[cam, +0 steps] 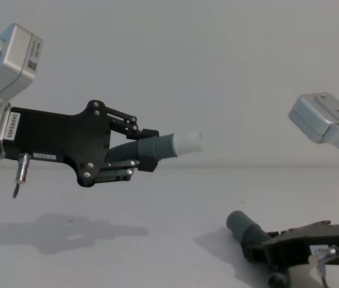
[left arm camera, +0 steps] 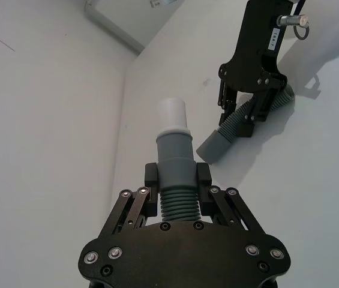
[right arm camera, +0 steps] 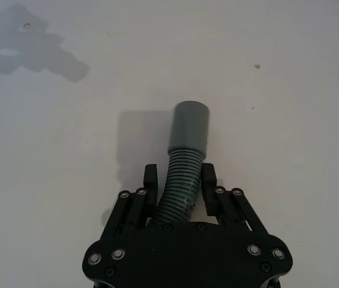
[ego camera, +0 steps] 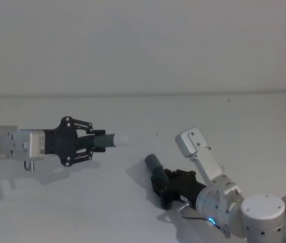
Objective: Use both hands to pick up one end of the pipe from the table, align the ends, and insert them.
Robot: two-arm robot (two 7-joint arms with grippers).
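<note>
left pincer [ego camera: 97, 141] clamps the white-tipped piece [ego camera: 113, 139] aloft, right pincer [ego camera: 159, 183] closes on the cuffed piece [ego camera: 153, 163] low.

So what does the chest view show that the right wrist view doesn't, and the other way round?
Chest view: the left gripper high over the table, jaws shut on the white-tipped piece, well above the cuffed piece. Right wrist view: that piece's ribs up close, between the right gripper jaws. Both: the right gripper closing on the cuffed piece, cuff pointing away.

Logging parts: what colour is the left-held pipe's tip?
White plug tip, clearest in the left wrist view.
</note>
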